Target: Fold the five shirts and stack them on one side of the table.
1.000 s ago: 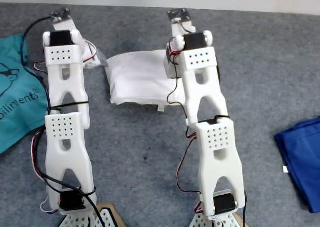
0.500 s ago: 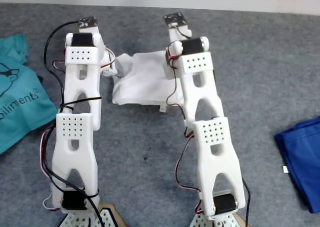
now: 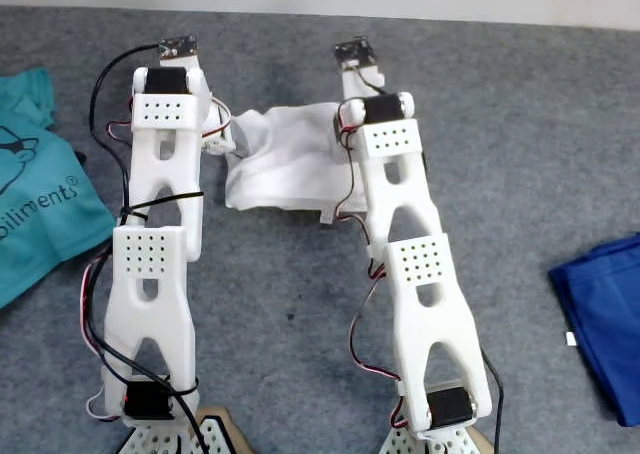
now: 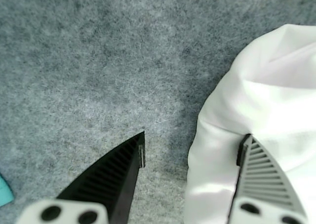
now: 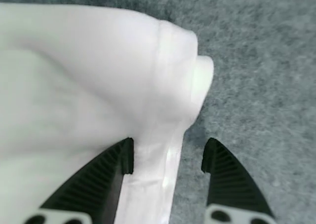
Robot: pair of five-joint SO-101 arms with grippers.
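White shirt (image 3: 285, 164) lies bunched near far edge of counter (image 3: 520, 124), about middle. Left hand (image 4: 193, 150) spread wide, gripping nothing: one finger over shirt's side, other over bare counter. Right hand (image 5: 168, 155) spread too, shirt's hem between fingers, not pinched. Teal shirt (image 3: 40, 214) at left edge. Blue shirt (image 3: 605, 314) at right edge.

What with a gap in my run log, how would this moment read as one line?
left hand open at white shirt edge | right hand open at opposite edge
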